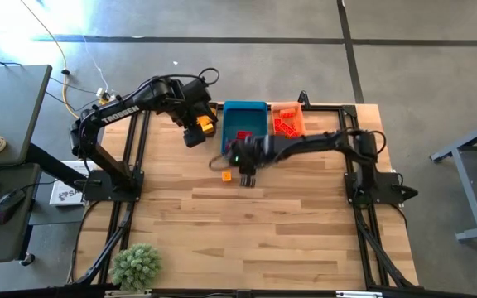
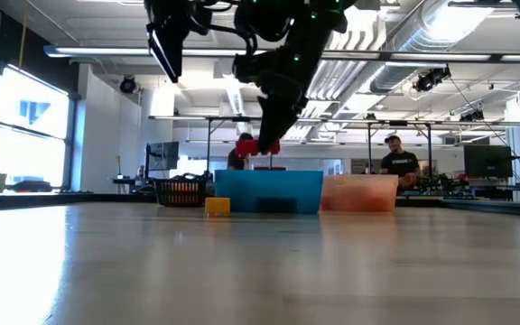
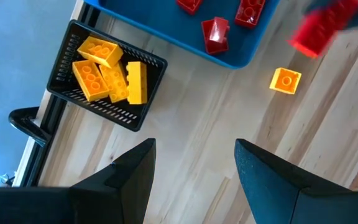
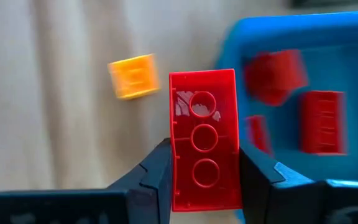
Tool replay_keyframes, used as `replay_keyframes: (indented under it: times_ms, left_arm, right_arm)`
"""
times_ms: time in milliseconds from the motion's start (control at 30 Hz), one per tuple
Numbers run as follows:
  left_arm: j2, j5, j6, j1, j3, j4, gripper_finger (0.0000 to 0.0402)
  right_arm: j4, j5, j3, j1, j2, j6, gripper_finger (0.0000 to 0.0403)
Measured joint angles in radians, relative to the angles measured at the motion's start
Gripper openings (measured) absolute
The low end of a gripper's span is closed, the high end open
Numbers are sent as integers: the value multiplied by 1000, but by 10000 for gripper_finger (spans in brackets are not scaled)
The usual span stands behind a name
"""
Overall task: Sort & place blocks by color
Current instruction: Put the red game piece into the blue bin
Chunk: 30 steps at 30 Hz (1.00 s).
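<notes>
Right gripper (image 4: 204,180): clamped on a red brick (image 4: 205,137), held above the table just near of the blue bin (image 1: 245,120), studs facing away from the wrist camera.
Left gripper (image 3: 194,168): fingers apart and empty, raised over the table's far left beside the black basket (image 3: 76,102).
Black basket: holds several yellow bricks (image 3: 107,71).
Blue bin: far centre of the table (image 1: 288,223), with red bricks (image 3: 215,34) inside.
Orange bin (image 1: 288,117): touching the blue bin's right side, holding red-orange bricks (image 1: 285,126).
Loose brick: one yellow-orange brick (image 1: 227,175) lies on the table, just near of the blue bin and left of the right gripper.
</notes>
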Motion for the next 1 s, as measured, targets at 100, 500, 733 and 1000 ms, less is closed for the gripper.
replay_keyframes:
  times_ms: [100,500,733,1000]
  left_arm:
    - [0,0,0,0,0,2,206]
    - [0,26,-27,-5,0,48,206]
    - [16,67,-75,-29,0,89,206]
    - [99,64,-277,-88,0,139,206]
  right_arm:
    - [2,-1,0,-69,-27,-27,109]
    - [38,-3,1,-295,-47,-107,109]
    - [120,-23,1,-381,-47,-115,109]
    - [133,-61,1,-443,-31,-27,109]
